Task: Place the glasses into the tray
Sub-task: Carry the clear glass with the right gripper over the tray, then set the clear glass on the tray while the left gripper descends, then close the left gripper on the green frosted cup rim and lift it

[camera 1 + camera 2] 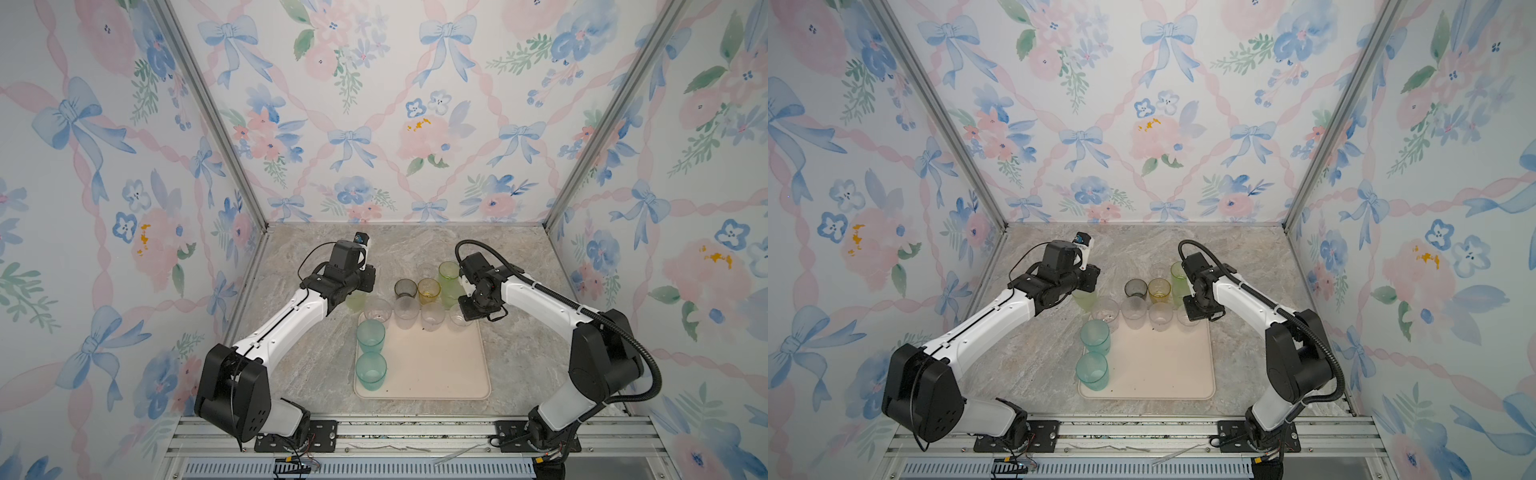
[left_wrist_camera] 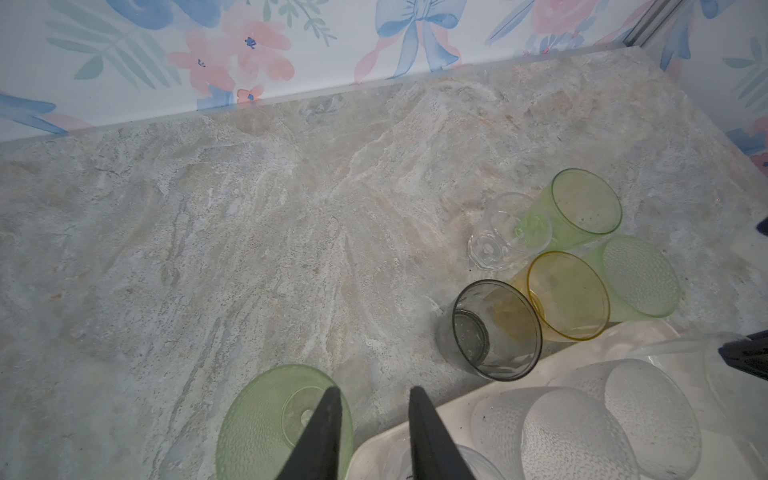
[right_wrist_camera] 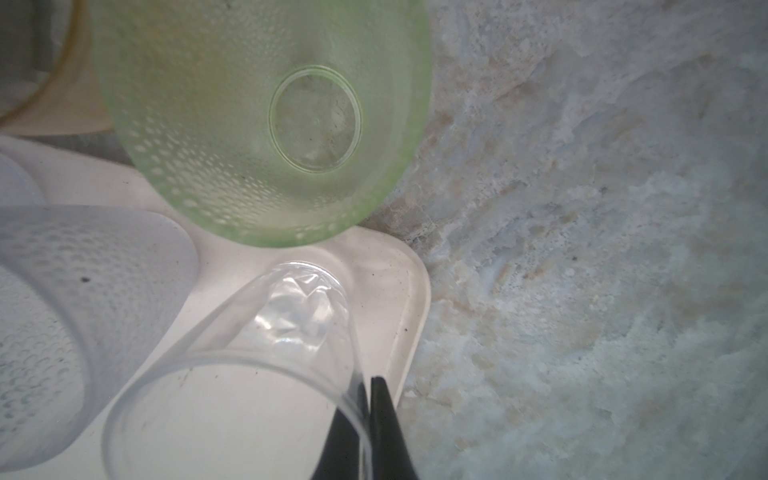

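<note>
The left fingers (image 2: 330, 415) stand partly apart just beyond the far left corner of the tray (image 1: 436, 365). One tip is over the mouth of a yellow-green tumbler (image 2: 266, 419) and the other is outside its wall. They are not clamped on it, and I cannot tell whether either tip touches it. That tumbler stands upright on the bench (image 1: 523, 357), beside the tray and not in it.

Inside the tray, against its left rim, stand a teal tumbler (image 1: 370, 336) and, nearer the front rim, a second teal tumbler (image 1: 371, 371). A row of frosted tumblers (image 1: 406, 311) lines the tray's far rim from within.

On the bench just beyond that far rim are a smoky grey tumbler (image 1: 405, 288) and an amber tumbler (image 1: 429, 290), close together. A tiny clear glass (image 2: 494, 245) stands farther out behind the amber one. Off the tray's far right corner stand a nearer green tumbler (image 2: 642, 276) and a farther green tumbler (image 2: 586, 201).

The right fingers (image 3: 380, 415) are pinched on the wall of a clear tumbler (image 3: 266, 332), one inside and one outside. It is over the tray's far right corner. I cannot tell whether its base rests there.
</note>
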Motion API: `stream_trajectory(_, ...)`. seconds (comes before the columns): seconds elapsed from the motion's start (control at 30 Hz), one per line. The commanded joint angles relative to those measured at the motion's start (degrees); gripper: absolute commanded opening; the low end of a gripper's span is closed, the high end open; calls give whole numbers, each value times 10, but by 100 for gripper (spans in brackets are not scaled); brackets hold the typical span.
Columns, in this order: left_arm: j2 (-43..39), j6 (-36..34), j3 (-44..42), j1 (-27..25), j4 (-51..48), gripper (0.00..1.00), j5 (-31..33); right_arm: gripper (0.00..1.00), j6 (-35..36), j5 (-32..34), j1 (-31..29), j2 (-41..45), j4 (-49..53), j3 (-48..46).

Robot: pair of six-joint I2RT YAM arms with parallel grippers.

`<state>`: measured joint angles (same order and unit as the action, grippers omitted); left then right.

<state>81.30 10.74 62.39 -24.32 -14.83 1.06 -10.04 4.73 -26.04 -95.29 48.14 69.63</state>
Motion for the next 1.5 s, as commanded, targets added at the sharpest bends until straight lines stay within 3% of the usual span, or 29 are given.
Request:
stream_trajectory(0.0, -6, -4, -6, 5, 0, 31, 3, 0, 0, -4, -6, -20, -3, 16)
stream_trajectory(0.47, -11, -4, -9, 8, -1, 32, 6, 2, 4, -3, -4, -33, -9, 23)
stream_trajectory(0.63, -12, -3, -10, 10, -2, 34, 7, 14, 5, -3, -4, -29, -9, 21)
stream_trajectory(1.0, -22, 5, -21, 27, -11, 32, 16, 31, 7, -5, -3, 2, -2, 28)
stream_trajectory(1.33, -18, 15, -22, 53, -39, 30, 24, 45, 15, 17, 3, 84, 24, 62)
stream_trajectory(1.47, -8, 17, -7, 69, -71, 25, 33, 49, 15, 22, 9, 127, 17, 69)
